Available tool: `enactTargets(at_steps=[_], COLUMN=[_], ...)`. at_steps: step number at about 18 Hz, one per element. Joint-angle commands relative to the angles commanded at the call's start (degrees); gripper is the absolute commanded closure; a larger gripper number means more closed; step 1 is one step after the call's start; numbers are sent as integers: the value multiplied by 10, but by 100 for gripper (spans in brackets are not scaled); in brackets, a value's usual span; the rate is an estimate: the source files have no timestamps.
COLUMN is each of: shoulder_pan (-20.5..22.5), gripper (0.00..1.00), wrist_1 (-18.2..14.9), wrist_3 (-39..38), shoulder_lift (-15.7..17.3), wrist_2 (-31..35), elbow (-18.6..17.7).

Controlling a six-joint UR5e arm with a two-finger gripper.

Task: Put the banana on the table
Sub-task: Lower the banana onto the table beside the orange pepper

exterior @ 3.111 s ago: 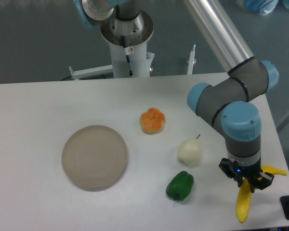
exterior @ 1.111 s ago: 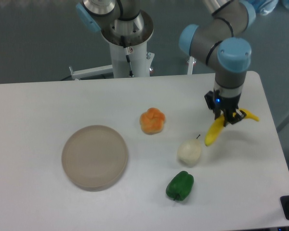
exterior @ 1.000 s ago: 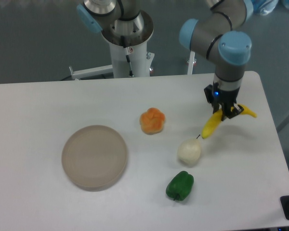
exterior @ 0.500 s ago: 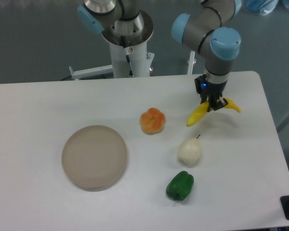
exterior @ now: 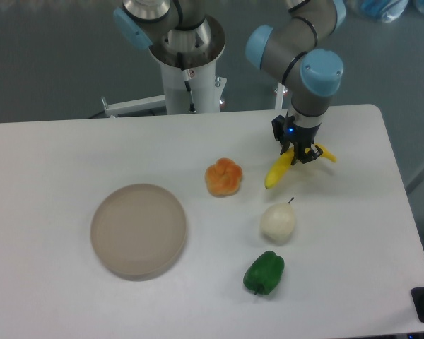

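The big white surface (exterior: 71, 152) fills most of the picture. The robot arm (exterior: 297, 32) comes down from the top right, bends, and points its wrist straight down over the upper right part. Left of the middle sits a round beige-grey plate (exterior: 138, 229). The banana (exterior: 277, 169) hangs tilted in the pincer (exterior: 297, 152), right of the orange lobed fruit (exterior: 224, 176) and above the white pear (exterior: 278, 222). The pincer is closed tight around the banana's middle. A green pepper (exterior: 264, 272) lies near the bottom.
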Motion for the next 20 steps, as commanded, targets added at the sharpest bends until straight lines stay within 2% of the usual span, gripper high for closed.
enactTargets(at_steps=[3,16,20], shoulder_pan=[-4,-5,-4], gripper=[70,69,62], wrist_1=[12,13,13], wrist_3=[-5,-11,-12], shoulder_lift=[-11,-25,-24], wrist_2=[0,0,0], elbow=[-6,-1,0])
